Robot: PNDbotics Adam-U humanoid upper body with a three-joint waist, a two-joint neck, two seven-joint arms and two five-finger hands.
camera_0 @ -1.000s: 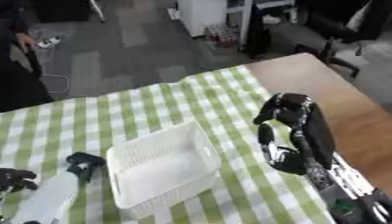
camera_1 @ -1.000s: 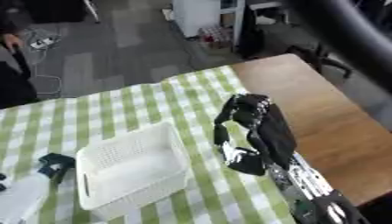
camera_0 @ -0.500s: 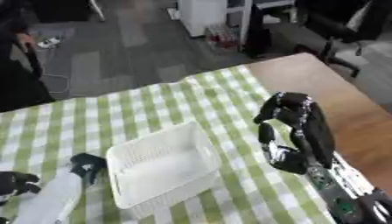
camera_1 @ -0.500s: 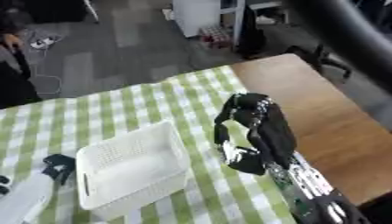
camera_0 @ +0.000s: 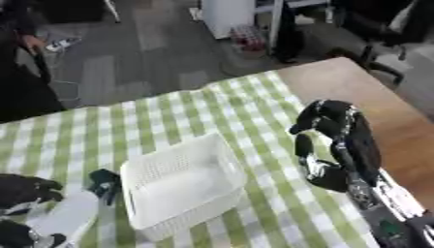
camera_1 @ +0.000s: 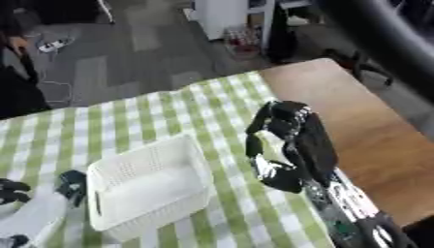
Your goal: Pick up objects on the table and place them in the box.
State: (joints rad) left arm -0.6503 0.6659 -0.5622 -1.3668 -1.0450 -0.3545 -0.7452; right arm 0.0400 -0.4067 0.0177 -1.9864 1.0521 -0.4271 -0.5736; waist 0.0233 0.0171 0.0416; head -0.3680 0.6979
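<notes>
Left eye view: a white perforated plastic box (camera_0: 182, 184) sits on the bench (camera_0: 212, 111), which wears a green-and-white checked cloth. At the lower left, the left robot hand (camera_0: 25, 191) is at a white bottle-like object with a dark cap (camera_0: 72, 215) lying just beside the box's left wall; whether its fingers are closed round it cannot be told. The right robot hand (camera_0: 335, 140) hovers over the cloth to the right of the box, fingers curved but open, holding nothing.

Right eye view: the same white object (camera_1: 38, 213) shows at the lower left edge, its dark end (camera_1: 72, 186) close to the box (camera_1: 148, 186). The left robot hand (camera_1: 10, 191) is only partly in frame. The right robot hand (camera_1: 288, 140) hangs open and empty, well apart from the object.

By its look the object is light, stiff plastic with a smooth, likely slippery body. Taking hold round the middle of the body seems better than at the cap. The box looks light too and could slide if bumped.
</notes>
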